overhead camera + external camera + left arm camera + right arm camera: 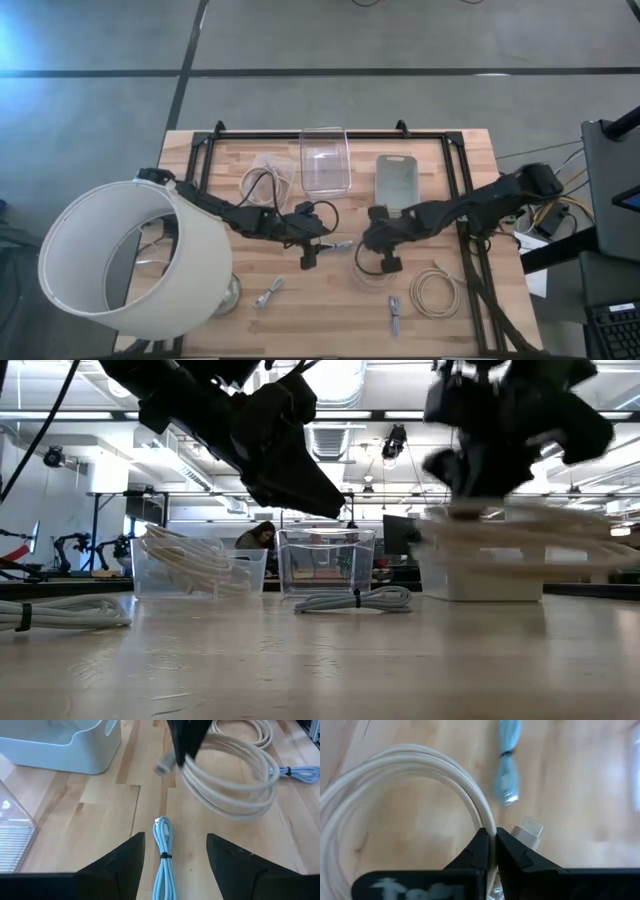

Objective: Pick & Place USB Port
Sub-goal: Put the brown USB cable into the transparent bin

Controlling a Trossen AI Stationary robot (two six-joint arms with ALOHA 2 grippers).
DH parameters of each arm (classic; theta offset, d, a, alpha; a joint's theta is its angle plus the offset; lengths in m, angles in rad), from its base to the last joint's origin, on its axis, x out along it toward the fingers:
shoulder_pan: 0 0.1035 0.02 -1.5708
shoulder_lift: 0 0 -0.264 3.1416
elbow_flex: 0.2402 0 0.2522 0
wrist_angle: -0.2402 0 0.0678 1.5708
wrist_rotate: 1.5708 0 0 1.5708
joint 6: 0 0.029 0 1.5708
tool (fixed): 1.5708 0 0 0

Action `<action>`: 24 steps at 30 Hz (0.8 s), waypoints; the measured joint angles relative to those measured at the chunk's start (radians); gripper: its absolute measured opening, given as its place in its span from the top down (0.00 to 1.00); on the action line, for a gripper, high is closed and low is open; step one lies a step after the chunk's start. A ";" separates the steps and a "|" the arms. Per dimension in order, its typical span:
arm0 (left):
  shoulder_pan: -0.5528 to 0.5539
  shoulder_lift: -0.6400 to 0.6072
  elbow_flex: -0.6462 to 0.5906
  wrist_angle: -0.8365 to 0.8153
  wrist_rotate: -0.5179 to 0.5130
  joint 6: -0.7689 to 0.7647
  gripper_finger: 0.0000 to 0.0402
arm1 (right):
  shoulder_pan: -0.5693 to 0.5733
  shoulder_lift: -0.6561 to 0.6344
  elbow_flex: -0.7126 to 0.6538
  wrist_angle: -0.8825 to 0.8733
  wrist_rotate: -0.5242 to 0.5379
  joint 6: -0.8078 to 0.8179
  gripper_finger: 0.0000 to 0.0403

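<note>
A coil of white USB cable [230, 780] hangs from my right gripper [491, 837], which is shut on it above the table's middle [385, 262]. The coil's silver plug [527, 830] sticks out beside the fingers. My left gripper [175, 842] is open and hovers just left of it [310, 255]. Its fingers stand on either side of a light blue bundled cable [164, 850] that lies flat on the table without touching it. In the low view the coil [520, 530] shows above the table top. My right gripper pinches the white coil's bundled strands [487, 822] between its two fingers, close to the plug end. The fingers come from above, pointing down, across the strands. The coil is lifted clear of the table and hangs roughly level below the fingers [500, 525].
A clear bin [325, 160] and a pale blue-grey bin [398, 182] stand at the far side, with a container of white cables [195, 565] left of them. More cables lie near the front: [268, 292], [394, 312], and a coil [437, 292]. A large white lampshade [130, 260] covers the left.
</note>
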 joint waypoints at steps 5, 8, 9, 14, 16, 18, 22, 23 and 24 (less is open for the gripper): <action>-0.006 0.000 0.000 0.000 0.010 -0.010 0.46 | 0.000 -0.092 0.068 -0.063 0.200 -0.116 0.96; -0.015 0.000 0.000 0.000 0.034 -0.011 0.46 | -0.003 -0.121 0.122 -0.110 0.379 -0.188 0.96; -0.019 0.000 0.000 0.000 0.040 -0.011 0.46 | -0.006 -0.128 0.142 -0.119 0.445 -0.212 0.96; -0.046 0.000 0.000 0.000 0.041 -0.011 0.46 | -0.052 -0.142 0.224 -0.107 0.656 -0.293 0.95; -0.057 0.000 0.000 0.000 0.042 -0.011 0.46 | -0.083 -0.135 0.254 -0.092 0.674 -0.305 0.95; -0.066 0.000 0.000 0.000 0.042 -0.011 0.46 | -0.118 -0.120 0.277 -0.055 0.676 -0.331 0.95; -0.073 0.000 0.000 0.000 0.042 -0.012 0.46 | -0.199 -0.076 0.283 0.146 0.674 -0.482 0.95; -0.074 0.000 0.000 0.000 0.042 -0.013 0.46 | -0.222 -0.063 0.276 0.231 0.674 -0.527 0.95; -0.074 0.000 0.000 0.000 0.042 -0.016 0.46 | -0.245 -0.050 0.267 0.309 0.671 -0.566 0.95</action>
